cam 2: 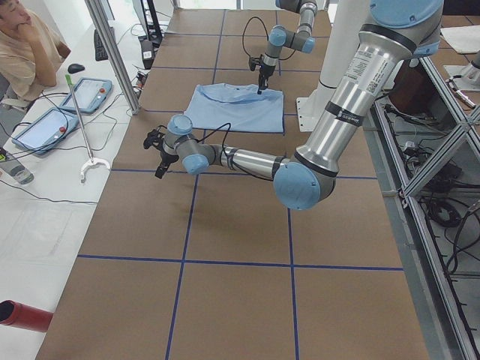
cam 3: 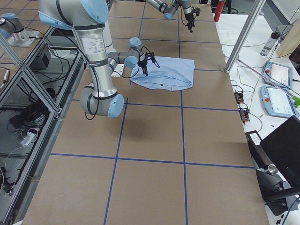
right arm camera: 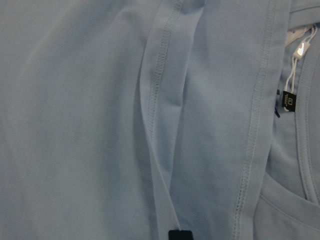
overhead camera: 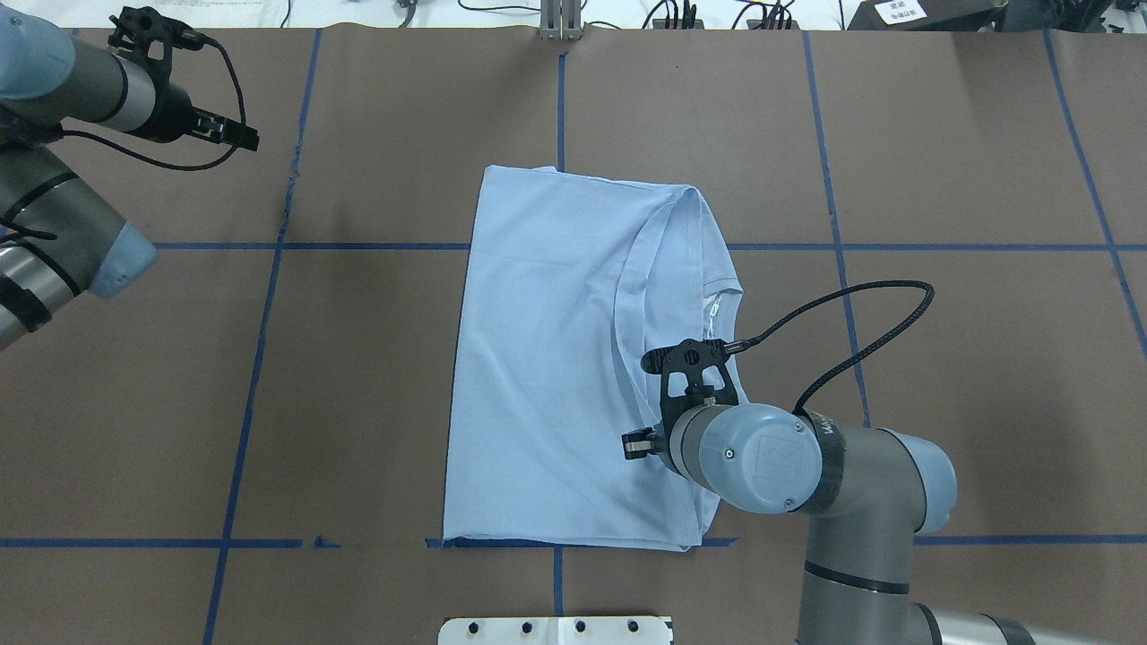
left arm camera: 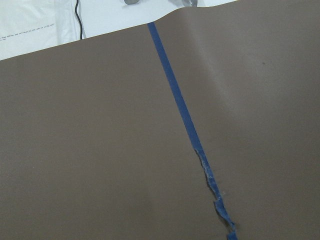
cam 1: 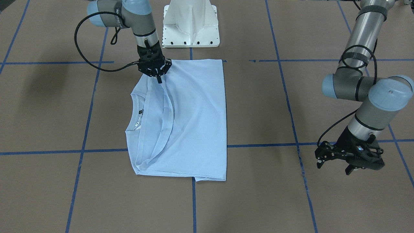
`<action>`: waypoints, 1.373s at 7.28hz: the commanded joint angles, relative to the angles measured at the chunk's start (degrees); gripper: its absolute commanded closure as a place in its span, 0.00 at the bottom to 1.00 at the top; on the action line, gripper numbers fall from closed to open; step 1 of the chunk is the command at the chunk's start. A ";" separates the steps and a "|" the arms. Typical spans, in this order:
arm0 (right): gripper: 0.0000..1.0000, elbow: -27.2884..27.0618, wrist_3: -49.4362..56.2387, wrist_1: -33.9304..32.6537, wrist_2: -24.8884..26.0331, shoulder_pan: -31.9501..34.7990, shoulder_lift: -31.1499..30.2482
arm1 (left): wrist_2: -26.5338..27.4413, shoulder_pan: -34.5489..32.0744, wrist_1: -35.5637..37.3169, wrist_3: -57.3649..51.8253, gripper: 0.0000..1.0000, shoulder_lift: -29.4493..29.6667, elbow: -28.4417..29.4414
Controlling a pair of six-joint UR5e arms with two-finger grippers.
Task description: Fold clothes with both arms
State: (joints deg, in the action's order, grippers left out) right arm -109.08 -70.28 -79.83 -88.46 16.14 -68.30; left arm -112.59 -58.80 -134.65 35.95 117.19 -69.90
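The light blue T-shirt (cam 1: 194, 113) lies folded at the table's middle, also in the overhead view (overhead camera: 547, 358). Its hem band is laid over towards the collar, and the dark neck label (cam 1: 140, 112) shows. The palm print is hidden. My right gripper (cam 1: 159, 79) points down at the hem's end nearest the robot. Its tip (right arm camera: 180, 235) looks shut, with a cloth ridge running into it. My left gripper (cam 1: 334, 166) is open and empty, far off the shirt over bare table (overhead camera: 237, 134).
The white pedestal base (cam 1: 190, 29) stands just behind the shirt. Blue tape lines cross the brown table, one torn (left arm camera: 215, 185). A seated operator (cam 2: 22, 45) and tablets (cam 2: 86, 94) are beyond the table's far edge.
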 commanded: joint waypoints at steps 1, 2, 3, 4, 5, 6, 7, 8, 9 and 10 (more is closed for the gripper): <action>1.00 -3.05 -0.64 -0.41 -1.27 0.47 -2.69 | 0.00 0.00 0.00 0.00 0.00 -0.03 -0.06; 1.00 -4.99 -4.82 -0.33 -1.19 0.38 -6.54 | 0.00 0.00 0.00 0.00 0.00 -0.03 0.02; 1.00 -5.96 -9.22 -0.24 -1.19 -0.40 -8.49 | 0.00 0.00 0.00 0.00 0.00 -0.03 -0.06; 1.00 -5.97 -9.96 -0.24 -0.67 -1.11 -9.12 | 0.00 0.00 0.00 0.00 0.00 -0.03 -0.06; 1.00 -5.88 -9.96 -0.24 -0.57 -1.11 -9.13 | 0.00 0.00 0.00 0.00 0.00 -0.03 0.02; 0.01 -5.80 -9.96 -0.06 -0.57 -1.29 -9.13 | 0.00 0.00 0.00 0.00 0.00 -0.03 -0.06; 0.00 -5.80 -9.88 0.03 -0.66 -1.38 -8.35 | 0.00 0.00 0.00 0.00 0.00 -0.03 -0.06; 0.00 -5.80 -9.09 0.20 -1.44 -0.25 -7.21 | 0.00 0.09 0.00 0.09 0.00 -0.03 -0.15; 0.00 -5.71 -8.56 0.12 -2.67 2.11 -5.02 | -1.92 0.00 0.00 0.09 0.00 -0.03 -0.32; 0.00 -5.79 -8.73 0.55 -5.12 4.49 -4.04 | -5.59 0.09 0.09 3.39 0.00 -1.42 -2.33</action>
State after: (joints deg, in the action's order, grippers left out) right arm -114.85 -79.15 -79.60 -91.26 17.99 -73.93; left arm -114.83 -58.76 -134.63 36.86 116.80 -70.66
